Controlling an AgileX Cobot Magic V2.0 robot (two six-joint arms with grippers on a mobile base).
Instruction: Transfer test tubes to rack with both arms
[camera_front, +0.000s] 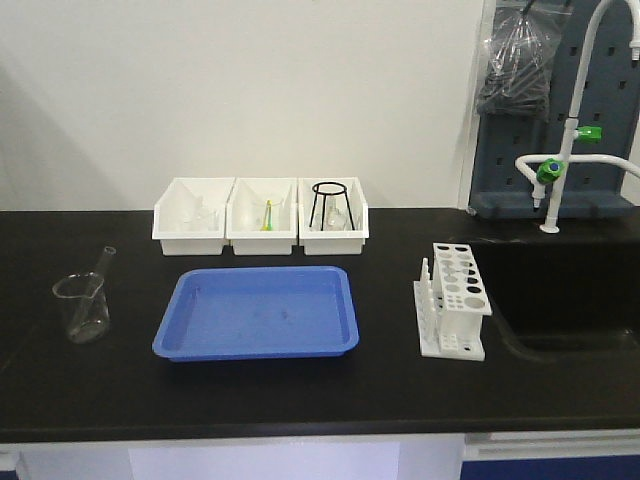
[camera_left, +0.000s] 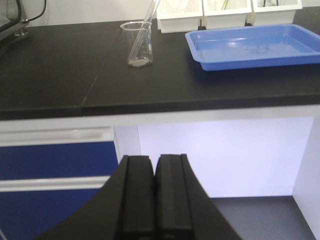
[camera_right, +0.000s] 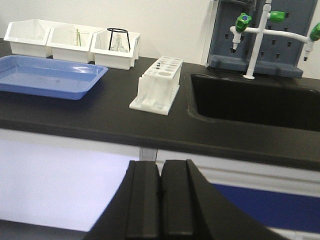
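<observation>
Your left tool (camera_left: 154, 165) has its jaws pressed together on nothing. It hangs below the front edge of the worktop (camera_left: 60, 75), so I judge that it is at rest before the first reach. Ahead of it and a little to the left stands a beaker (camera_left: 136, 50) with one tube (camera_left: 146, 27) leaning in it, its rim out over the glass wall. This lean probably stops the tube from rolling and leaves its top free for a grip. To the right of the beaker lies a blue tray (camera_left: 260, 47) with nothing in it.

Your right tool (camera_right: 160, 167) is closed and empty too, also under the edge. Straight ahead of it stands the rack (camera_right: 158, 84), its holes empty as far as I can see, with the sink (camera_right: 250, 100) to its right. Farthest away, three bins (camera_right: 70, 42) hold small glassware, too blurred to name.
</observation>
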